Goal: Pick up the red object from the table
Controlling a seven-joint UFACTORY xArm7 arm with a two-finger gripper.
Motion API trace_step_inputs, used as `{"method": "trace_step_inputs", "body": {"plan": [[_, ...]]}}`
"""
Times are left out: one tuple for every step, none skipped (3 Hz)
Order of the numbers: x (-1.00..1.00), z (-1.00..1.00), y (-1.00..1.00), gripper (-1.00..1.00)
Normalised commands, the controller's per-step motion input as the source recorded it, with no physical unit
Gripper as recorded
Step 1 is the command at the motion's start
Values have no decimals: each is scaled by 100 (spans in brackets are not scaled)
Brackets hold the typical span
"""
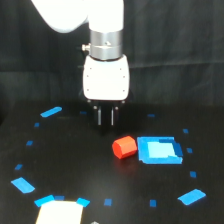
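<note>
The red object (pixel 124 147) is a small red-orange block lying on the black table (pixel 70 165), just to the exterior view's left of a bright blue square patch (pixel 159 150). My gripper (pixel 105 120) hangs from the white body above and slightly to the view's left of the block, apart from it. Its two dark fingers (pixel 99 117) point down with a narrow gap between them, and nothing is held. The dark fingertips blend into the black table, so their exact height is hard to judge.
Small blue tape marks dot the table, with larger blue strips at the back left (pixel 51 111), front left (pixel 22 185) and front right (pixel 192 196). A pale rectangular thing (pixel 59 212) sits at the front edge. A dark curtain hangs behind.
</note>
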Motion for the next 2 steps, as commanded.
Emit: {"method": "trace_step_inputs", "body": {"plan": [[70, 22, 6, 85], [-100, -50, -10, 100]]}}
